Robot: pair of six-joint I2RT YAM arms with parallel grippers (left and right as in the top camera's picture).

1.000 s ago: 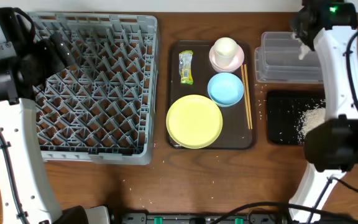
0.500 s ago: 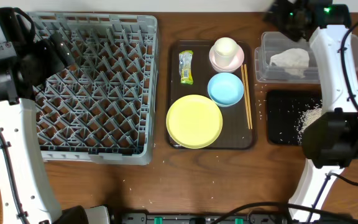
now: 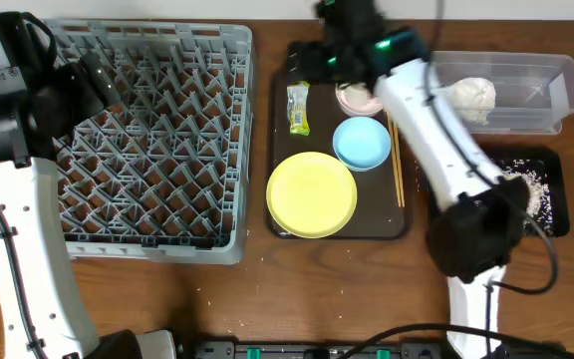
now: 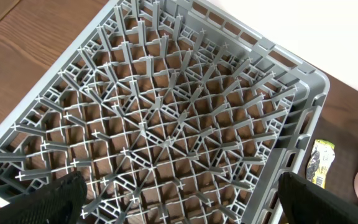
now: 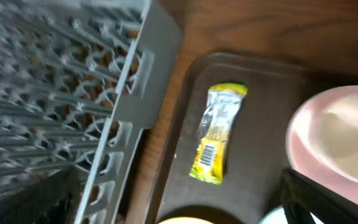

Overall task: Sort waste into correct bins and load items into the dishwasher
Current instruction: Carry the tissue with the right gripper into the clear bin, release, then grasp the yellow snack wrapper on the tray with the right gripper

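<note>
Waste is half sorted, by the look of it. The crumpled white tissue (image 3: 471, 97) lies inside the clear plastic tub (image 3: 556, 75), but the yellow-green wrapper (image 3: 298, 108) is on the brown serving tray (image 3: 319, 135), near its left edge and apart from the dishes. The black tray (image 3: 556, 214) holds only scattered rice grains.

Nothing has been loaded. The grey dish rack (image 3: 152, 140) stands bare on the wooden worktop (image 3: 367, 289). On the serving tray you have the pale yellow plate (image 3: 312, 194), the light blue bowl (image 3: 362, 143), the pink bowl (image 3: 352, 100) and the chopsticks (image 3: 398, 170) along the right side. The arm covers part of the pink bowl, so you cannot make out the cup clearly.

Your right end effector (image 5: 182, 196) hangs above the wrapper with its fingers spread wide and nothing between them. Your left end effector (image 4: 182, 199) is equally wide and empty over the rack.

On materials:
- **Wrapper:** a thin, glossy, flat film with crimped ends and a printed barcode. It will likely be slippery and lie close to the tray.
- **Tissue:** soft and bunched.
- **Plate and bowls:** smooth, round and matte.
- **Chopsticks:** slim, straight wood.
- **Rack:** a rigid plastic lattice of upright pegs inside a walled square frame.
- **Tub:** transparent, with a stiff rim.
</note>
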